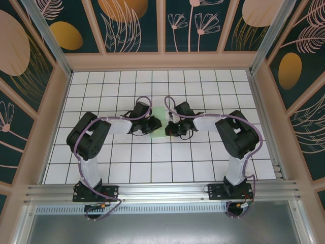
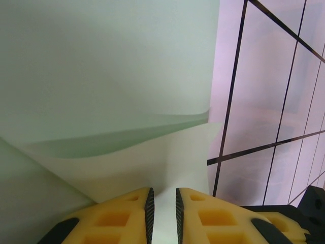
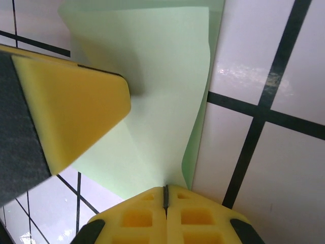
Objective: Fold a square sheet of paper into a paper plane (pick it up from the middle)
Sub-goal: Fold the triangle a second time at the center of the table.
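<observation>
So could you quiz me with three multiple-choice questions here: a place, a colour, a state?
1. Where is the paper? A far left corner; B mid-table, between the left gripper and right gripper; C on the near rail.
2. Its colour? A pink; B white; C pale green.
3. The right gripper's fingers? A shut on the paper; B wide open; C holding a pen.
Answers: B, the top view shows it there; C, both wrist views show green; A, the pads meet on its edge.
</observation>
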You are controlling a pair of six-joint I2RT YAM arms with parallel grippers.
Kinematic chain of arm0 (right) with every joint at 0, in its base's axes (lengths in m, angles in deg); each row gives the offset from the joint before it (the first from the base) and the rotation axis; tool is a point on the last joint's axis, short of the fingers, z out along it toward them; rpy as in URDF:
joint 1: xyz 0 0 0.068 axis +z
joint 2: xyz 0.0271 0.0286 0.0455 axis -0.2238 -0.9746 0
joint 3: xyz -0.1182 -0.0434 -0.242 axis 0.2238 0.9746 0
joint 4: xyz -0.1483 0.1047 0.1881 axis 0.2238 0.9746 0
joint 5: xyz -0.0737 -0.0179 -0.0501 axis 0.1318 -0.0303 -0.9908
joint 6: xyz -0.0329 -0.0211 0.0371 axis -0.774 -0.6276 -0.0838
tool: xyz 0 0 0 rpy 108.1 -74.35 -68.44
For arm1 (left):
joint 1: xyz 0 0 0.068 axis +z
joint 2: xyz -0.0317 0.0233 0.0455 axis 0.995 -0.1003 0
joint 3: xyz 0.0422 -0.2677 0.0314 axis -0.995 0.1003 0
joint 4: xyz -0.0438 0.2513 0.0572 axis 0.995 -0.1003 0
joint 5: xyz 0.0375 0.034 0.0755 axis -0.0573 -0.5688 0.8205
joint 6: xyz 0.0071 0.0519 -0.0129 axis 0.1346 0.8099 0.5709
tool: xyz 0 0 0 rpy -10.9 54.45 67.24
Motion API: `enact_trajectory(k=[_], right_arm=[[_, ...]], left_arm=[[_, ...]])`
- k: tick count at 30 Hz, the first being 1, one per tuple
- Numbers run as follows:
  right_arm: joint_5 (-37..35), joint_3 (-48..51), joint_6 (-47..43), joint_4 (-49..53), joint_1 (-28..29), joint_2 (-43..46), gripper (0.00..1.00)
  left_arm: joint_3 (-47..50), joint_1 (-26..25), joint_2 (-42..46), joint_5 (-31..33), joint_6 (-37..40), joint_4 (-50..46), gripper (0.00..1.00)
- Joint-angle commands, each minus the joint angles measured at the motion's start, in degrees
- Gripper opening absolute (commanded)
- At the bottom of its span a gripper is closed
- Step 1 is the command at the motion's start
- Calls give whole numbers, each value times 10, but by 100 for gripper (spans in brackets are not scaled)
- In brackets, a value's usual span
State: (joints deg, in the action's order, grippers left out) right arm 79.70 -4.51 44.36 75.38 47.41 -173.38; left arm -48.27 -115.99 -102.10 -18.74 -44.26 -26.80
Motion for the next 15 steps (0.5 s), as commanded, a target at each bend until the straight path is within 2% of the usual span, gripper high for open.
enact_trajectory(k=[1, 15], right_arm=[[-34, 33, -16, 85, -7, -20, 5], [-31, 33, -5, 77, -7, -25, 5]], left_arm=[[-10, 25, 2, 52, 20, -12, 23], [-10, 67, 9, 88, 47, -18, 23]])
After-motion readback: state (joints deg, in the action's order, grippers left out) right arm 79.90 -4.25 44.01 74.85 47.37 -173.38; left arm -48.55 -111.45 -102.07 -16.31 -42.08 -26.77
